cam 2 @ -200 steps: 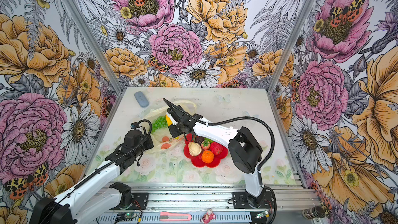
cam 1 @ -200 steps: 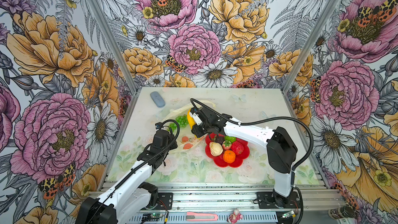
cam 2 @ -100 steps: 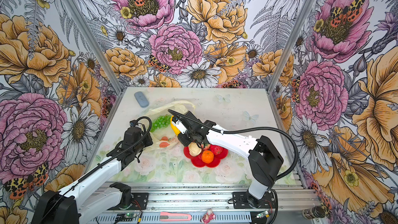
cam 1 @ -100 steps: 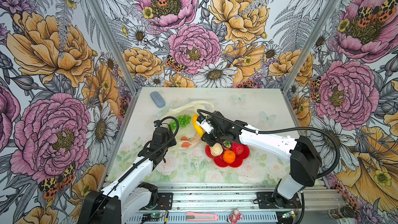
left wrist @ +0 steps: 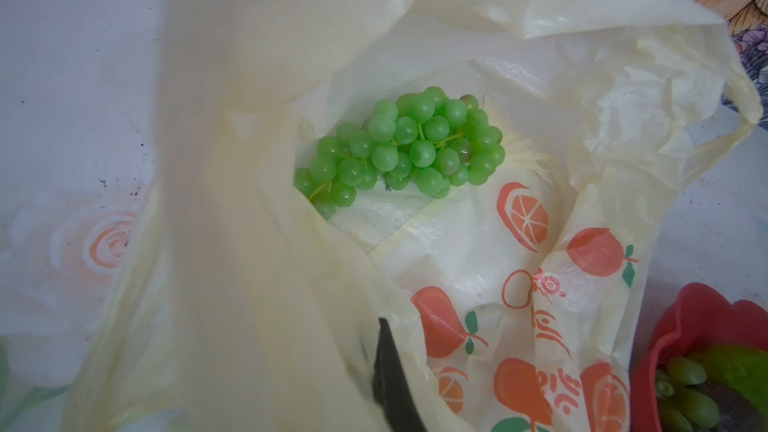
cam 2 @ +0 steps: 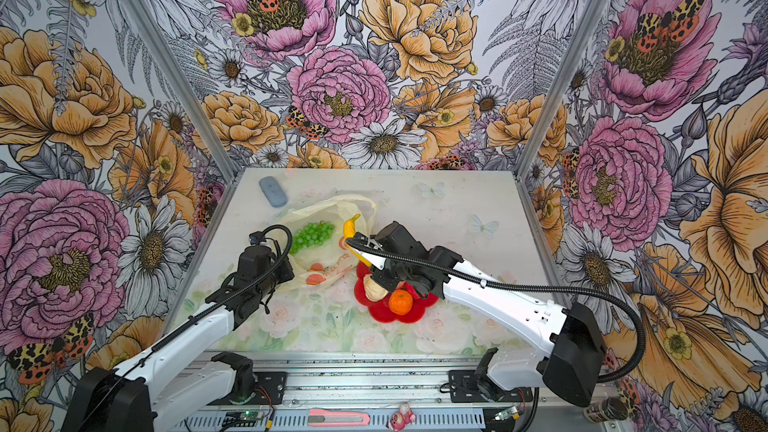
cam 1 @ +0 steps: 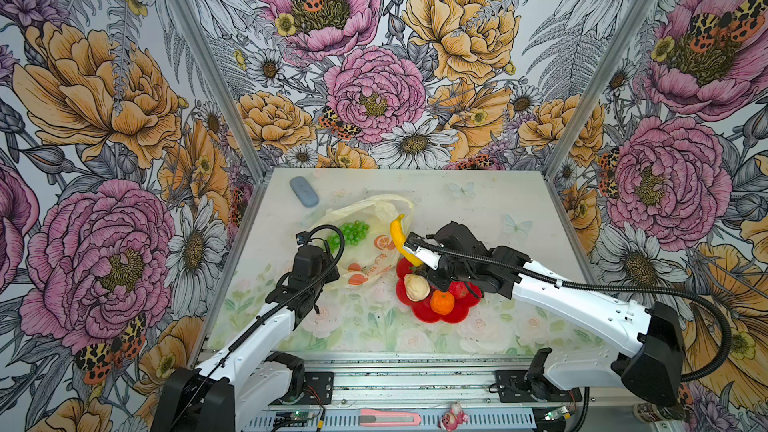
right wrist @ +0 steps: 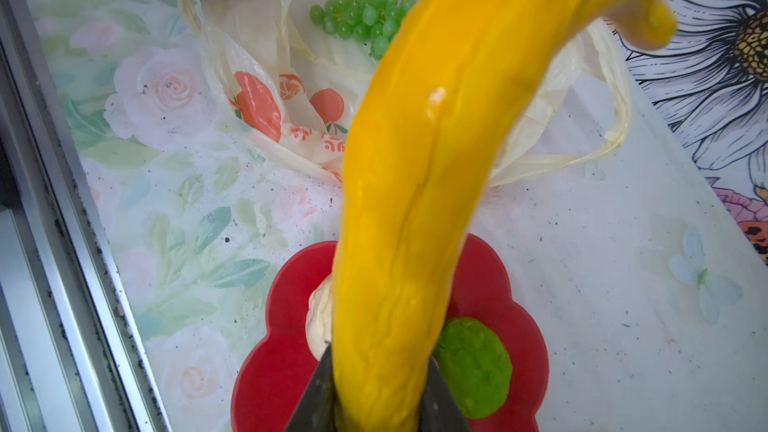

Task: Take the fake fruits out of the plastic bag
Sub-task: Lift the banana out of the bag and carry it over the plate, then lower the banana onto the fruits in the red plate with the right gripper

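Observation:
The plastic bag lies crumpled at mid-table, its mouth held up. My left gripper is shut on the bag's near edge; in the left wrist view one dark finger shows, the other is behind the film. A green grape bunch lies inside the bag. My right gripper is shut on a yellow banana, held just above the far edge of a red plate. A cream piece, an orange, a red apple and a green piece lie on the plate.
A grey-blue oval object lies at the back left of the table. A pink box cutter rests on the front rail. Flowered walls close in three sides.
My right gripper has carried the banana out of the bag's mouth, forward and to the right, to above the red plate. The left gripper has kept its hold on the bag.

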Robot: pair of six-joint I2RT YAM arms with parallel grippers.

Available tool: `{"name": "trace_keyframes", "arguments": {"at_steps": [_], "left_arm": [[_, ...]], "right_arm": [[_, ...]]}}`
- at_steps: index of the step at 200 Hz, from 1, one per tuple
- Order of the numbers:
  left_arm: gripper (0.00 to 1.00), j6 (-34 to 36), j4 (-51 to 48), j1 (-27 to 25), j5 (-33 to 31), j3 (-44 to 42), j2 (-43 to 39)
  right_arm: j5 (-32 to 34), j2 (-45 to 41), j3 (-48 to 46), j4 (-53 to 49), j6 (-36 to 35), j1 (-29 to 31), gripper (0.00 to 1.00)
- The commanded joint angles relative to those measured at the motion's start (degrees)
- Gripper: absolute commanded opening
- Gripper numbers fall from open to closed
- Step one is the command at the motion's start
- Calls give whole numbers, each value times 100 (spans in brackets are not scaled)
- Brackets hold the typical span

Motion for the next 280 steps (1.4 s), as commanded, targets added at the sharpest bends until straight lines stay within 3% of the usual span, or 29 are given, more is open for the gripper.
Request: {"name": "trace_keyframes", "arguments": {"at_steps": [1, 19, 71, 145, 280], "left_arm": [[0, 112, 222, 63, 55, -119, -50], [0, 136, 267, 73, 91, -144, -54], [0, 174, 366, 81, 179, -173, 4], [0, 196, 431, 89, 251, -167, 76], [0, 209, 443, 89, 277, -209, 13]], "right_arm": [[110, -434, -162, -311, -862, 47, 27], [117, -656, -245, -558, -1176, 47, 30], [-484, -457, -136, -1800, -1325, 47, 14], [-747, -476, -364, -2420, -1687, 267, 14], [555, 254, -630, -1687, -2135, 670, 14]]}}
